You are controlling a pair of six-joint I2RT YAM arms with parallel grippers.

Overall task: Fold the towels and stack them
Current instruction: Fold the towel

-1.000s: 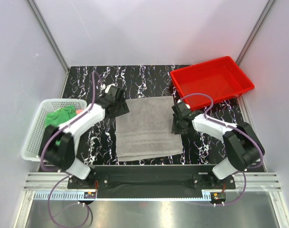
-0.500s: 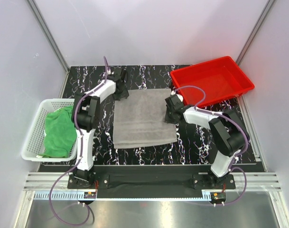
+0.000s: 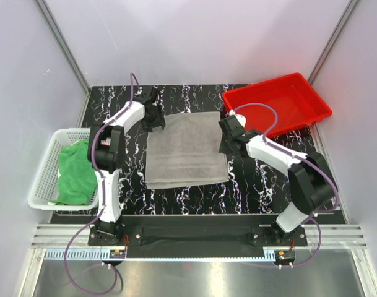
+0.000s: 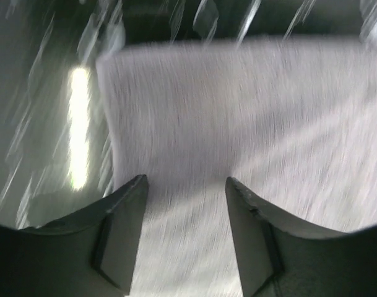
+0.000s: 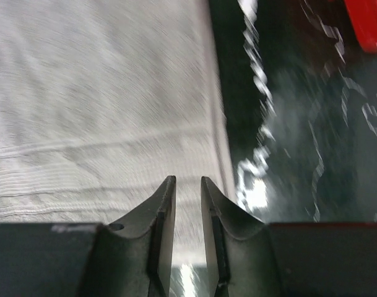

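A grey towel (image 3: pixel 185 150) lies spread flat in the middle of the black marbled table. My left gripper (image 3: pixel 156 119) hovers at its far left corner. In the left wrist view its jaws (image 4: pixel 185 179) stand wide open over the grey towel (image 4: pixel 250 124), holding nothing. My right gripper (image 3: pixel 227 141) is at the towel's right edge. Its jaws (image 5: pixel 187 179) stand a narrow gap apart above the grey towel (image 5: pixel 101 93), with no cloth pinched between them. A bright green towel (image 3: pixel 77 173) lies crumpled in the white basket. Both wrist views are blurred by motion.
The white lattice basket (image 3: pixel 43 162) sits at the table's left edge. A red tray (image 3: pixel 278 105) stands at the back right, just beyond the right arm. Grey walls close in the table on three sides.
The grey towel has shifted away from the arms and slightly left. The left arm stretched out to the far left corner. The right gripper moved farther along the right edge.
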